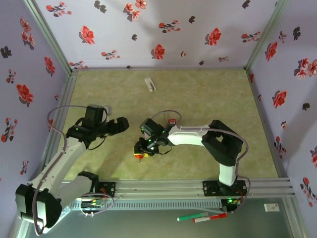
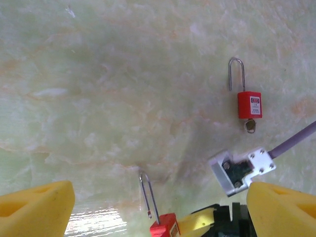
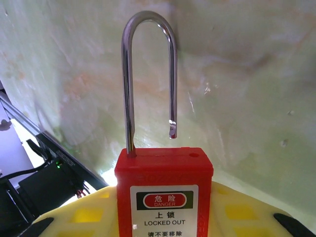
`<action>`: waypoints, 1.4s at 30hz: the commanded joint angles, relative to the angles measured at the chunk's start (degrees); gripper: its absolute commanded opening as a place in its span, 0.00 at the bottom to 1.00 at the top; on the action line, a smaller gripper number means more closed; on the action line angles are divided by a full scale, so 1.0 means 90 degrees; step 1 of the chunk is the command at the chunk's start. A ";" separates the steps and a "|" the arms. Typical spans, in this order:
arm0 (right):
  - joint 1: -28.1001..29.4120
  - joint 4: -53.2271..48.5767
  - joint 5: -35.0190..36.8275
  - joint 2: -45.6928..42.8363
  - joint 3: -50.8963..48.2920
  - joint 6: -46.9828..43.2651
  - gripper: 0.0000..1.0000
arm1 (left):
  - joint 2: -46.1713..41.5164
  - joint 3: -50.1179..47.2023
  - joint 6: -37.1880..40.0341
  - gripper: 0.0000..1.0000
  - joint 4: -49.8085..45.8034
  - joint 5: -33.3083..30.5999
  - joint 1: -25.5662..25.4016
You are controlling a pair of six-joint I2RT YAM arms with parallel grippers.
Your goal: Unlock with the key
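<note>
Red padlock (image 3: 163, 197) is clamped by its body in the right claw (image 1: 142, 149) at the worktop (image 1: 208, 94) middle, apparently to leave the released shackle (image 3: 127, 89) free, while the left claw (image 1: 122, 125) is held wide open, empty, nearby.

Enclosure: 3 walls (image 1: 119, 29), pale lilac wallpaper w/ red + black flower print. Grey metal posts (image 1: 49, 37) at back corners. Tabletop (image 1: 208, 99) pale green-beige, marble-like veining, mostly matte. Bright glare patch (image 2: 94, 221) near front, left wrist view. Alu rail (image 1: 173, 187) along near edge. Light even, diffuse; shadows faint.
</note>
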 commanded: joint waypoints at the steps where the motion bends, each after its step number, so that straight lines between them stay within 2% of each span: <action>1: -0.0124 -0.0021 -0.0033 -0.0047 -0.0216 0.0106 0.16 | 0.0110 -0.0116 0.0119 0.90 0.0072 0.0160 0.0056; 4: -0.0225 -0.0193 0.0119 -0.0064 -0.0326 0.0013 0.17 | 0.0103 -0.0139 0.0098 0.90 0.0072 0.0161 0.0050; 8: -0.0258 -0.1087 0.0580 -0.0105 -0.0113 -0.0463 0.18 | 0.0143 -0.0118 0.0083 0.90 0.0089 0.0155 0.0045; 12: -0.0269 -0.2100 0.1270 -0.0087 0.0246 -0.0905 0.19 | 0.0242 -0.0078 0.0082 0.90 0.0127 0.0152 0.0013; 18: -0.0199 -0.3016 0.2324 0.0009 0.0894 -0.1336 0.18 | 0.0336 0.0010 0.0104 0.90 0.0153 0.0143 -0.0013; 23: -0.0199 -0.3556 0.3337 0.0522 0.1564 -0.1569 0.17 | 0.0349 0.0034 0.0132 0.90 0.0156 0.0126 -0.0013; 31: -0.0267 -0.4243 0.4347 0.1732 0.3077 -0.1769 0.18 | 0.0343 0.0039 0.0149 0.90 0.0140 0.0082 -0.0012; 34: -0.0320 -0.4370 0.4393 0.1979 0.3419 -0.1848 0.26 | 0.0335 0.0059 0.0151 0.90 0.0125 0.0062 -0.0013; 37: -0.0338 -0.4319 0.4355 0.1846 0.3419 -0.1839 0.48 | 0.0325 0.0040 0.0123 0.91 0.0137 -0.0052 -0.0004; 42: -0.0421 -0.3326 0.4101 0.0710 0.2464 -0.1776 0.68 | 0.0364 0.0048 -0.0039 0.92 0.0395 0.0004 0.0095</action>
